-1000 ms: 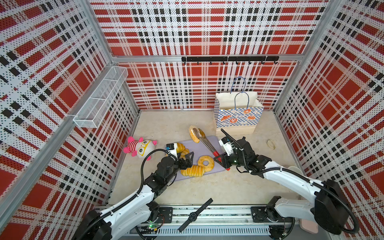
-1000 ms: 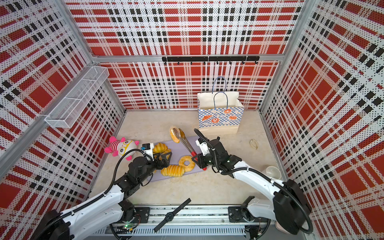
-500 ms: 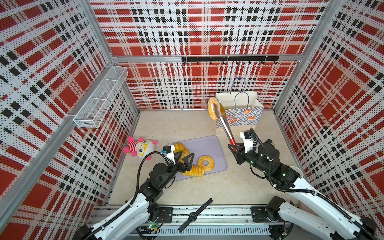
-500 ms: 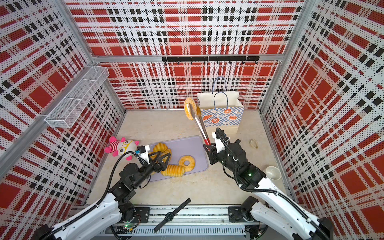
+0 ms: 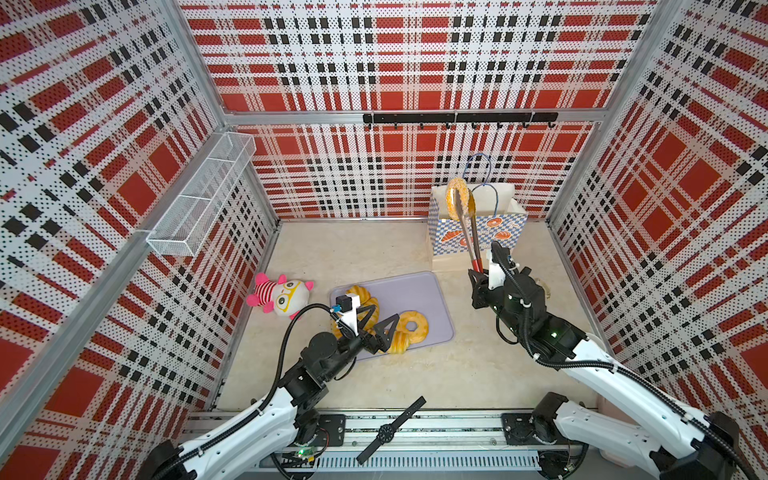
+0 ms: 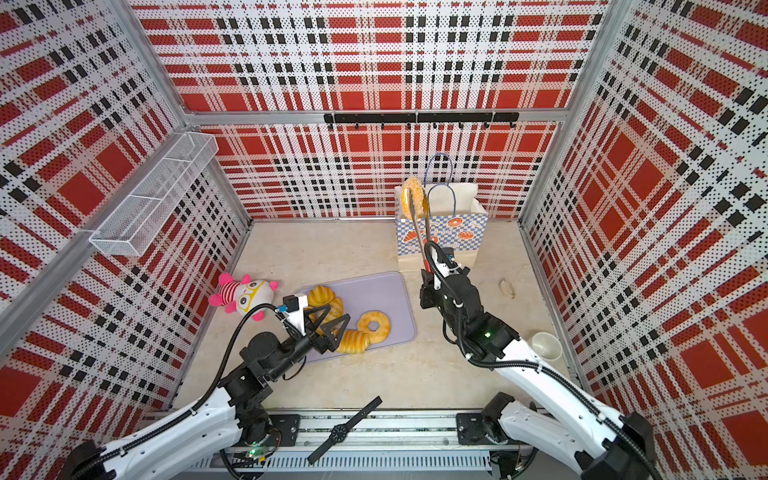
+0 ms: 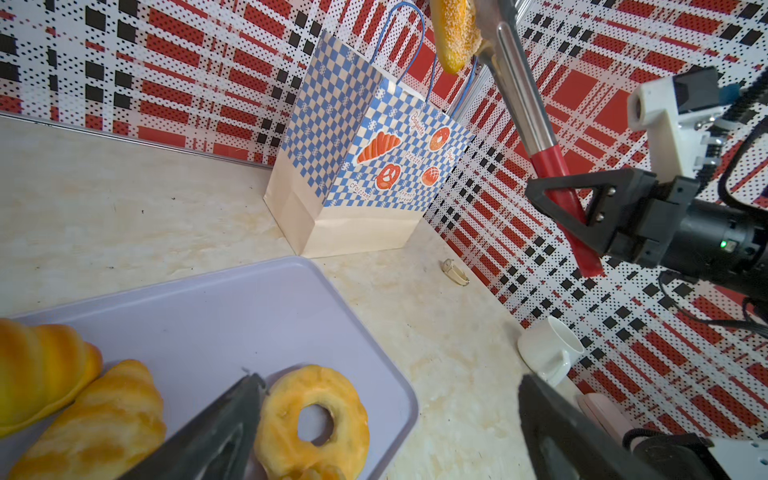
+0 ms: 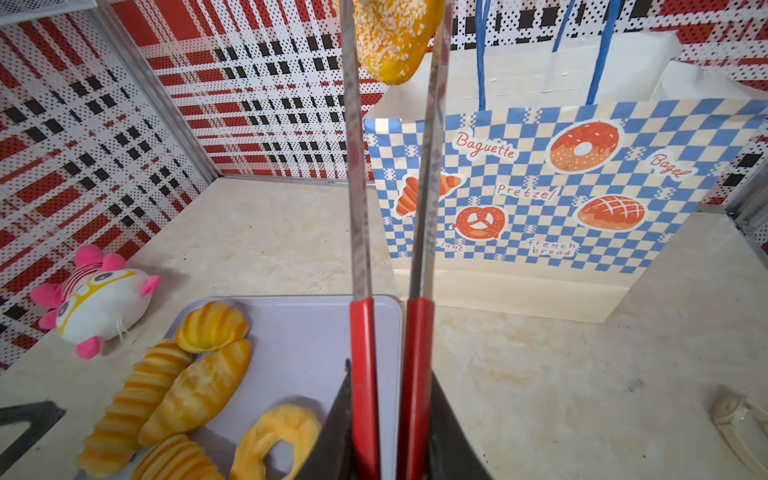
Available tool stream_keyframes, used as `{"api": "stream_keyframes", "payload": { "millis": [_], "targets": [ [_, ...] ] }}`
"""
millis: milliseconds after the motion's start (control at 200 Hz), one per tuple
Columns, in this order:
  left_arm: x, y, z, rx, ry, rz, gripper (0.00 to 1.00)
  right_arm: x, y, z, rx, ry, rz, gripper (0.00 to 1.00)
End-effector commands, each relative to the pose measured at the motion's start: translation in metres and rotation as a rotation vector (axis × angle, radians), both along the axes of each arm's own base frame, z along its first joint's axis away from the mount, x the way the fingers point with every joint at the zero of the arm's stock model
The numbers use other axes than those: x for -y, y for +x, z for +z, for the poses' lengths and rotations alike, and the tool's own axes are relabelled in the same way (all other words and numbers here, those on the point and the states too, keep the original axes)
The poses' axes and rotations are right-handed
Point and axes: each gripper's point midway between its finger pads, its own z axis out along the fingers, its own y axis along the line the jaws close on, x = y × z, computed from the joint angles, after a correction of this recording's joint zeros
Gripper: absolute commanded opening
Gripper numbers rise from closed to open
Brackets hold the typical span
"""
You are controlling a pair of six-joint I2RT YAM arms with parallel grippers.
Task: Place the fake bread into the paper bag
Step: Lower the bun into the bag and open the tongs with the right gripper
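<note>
Left gripper (image 5: 384, 318) was seen spread wide, empty, above tray (image 5: 419, 291). Five fake bread pieces (image 8: 195, 390) were counted on tray, undone. Tongs (image 5: 467, 232) were clamped by right gripper (image 5: 482, 276). Seeded bun (image 5: 457, 198) was pinched at paper bag (image 5: 498, 232) rim, unreleased. Bag inside was hidden.

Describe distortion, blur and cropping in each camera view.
In both top views the wide lens splays the plaid walls; in the left wrist view the left gripper looms dark and soft-edged; in the right wrist view the top edge crops the seeded bun.
</note>
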Motion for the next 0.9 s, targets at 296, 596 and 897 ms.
{"api": "stream_keyframes", "payload": {
  "millis": [296,596,897],
  "targets": [
    [-0.001,-0.001,0.005,0.037,-0.001,0.008,0.98,-0.001,0.041,0.01,0.051,-0.081,-0.116,0.23],
    [-0.001,0.0,0.003,0.03,0.004,0.012,0.98,0.003,0.057,-0.009,0.01,-0.123,-0.137,0.25],
    [-0.002,0.001,0.003,0.032,0.004,0.016,0.98,0.001,0.065,-0.021,-0.016,-0.157,-0.142,0.29]
  ]
}}
